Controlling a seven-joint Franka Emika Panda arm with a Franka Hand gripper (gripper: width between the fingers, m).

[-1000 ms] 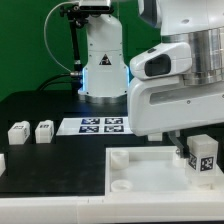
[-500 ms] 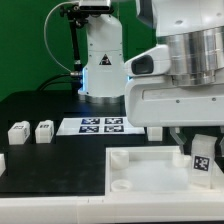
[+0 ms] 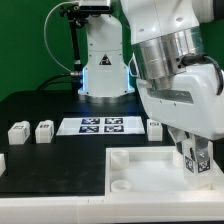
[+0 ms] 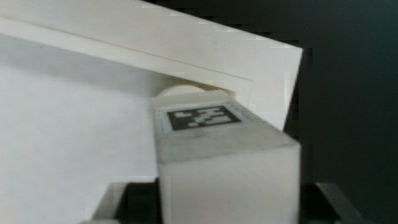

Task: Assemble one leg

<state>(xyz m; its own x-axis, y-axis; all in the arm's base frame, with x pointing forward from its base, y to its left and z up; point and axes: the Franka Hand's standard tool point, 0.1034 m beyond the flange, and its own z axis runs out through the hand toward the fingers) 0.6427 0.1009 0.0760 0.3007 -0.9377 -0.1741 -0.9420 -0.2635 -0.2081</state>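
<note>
My gripper (image 3: 196, 170) is shut on a leg (image 3: 200, 157), a small white blocky peg with a black-and-white tag. It holds the leg upright over the near right corner of the large white tray-like piece (image 3: 135, 172). In the wrist view the leg (image 4: 222, 155) fills the space between the two fingers, and its end meets a round socket by the tray's raised rim (image 4: 196, 55). Whether the leg is seated in the socket I cannot tell. Three more legs stand on the black table: two in the exterior view's left (image 3: 18, 131) (image 3: 44, 131) and one behind the tray (image 3: 155, 127).
The marker board (image 3: 102, 125) lies flat on the table in front of the arm's white base (image 3: 103, 60). A small white part (image 3: 2, 161) shows at the exterior view's left edge. The arm's body hides the table's right rear.
The wrist has turned and tilted and the gripper has closed on the leg. The leg has shifted slightly towards the exterior view's left over the tray corner, and the leg behind the tray has come into view.
</note>
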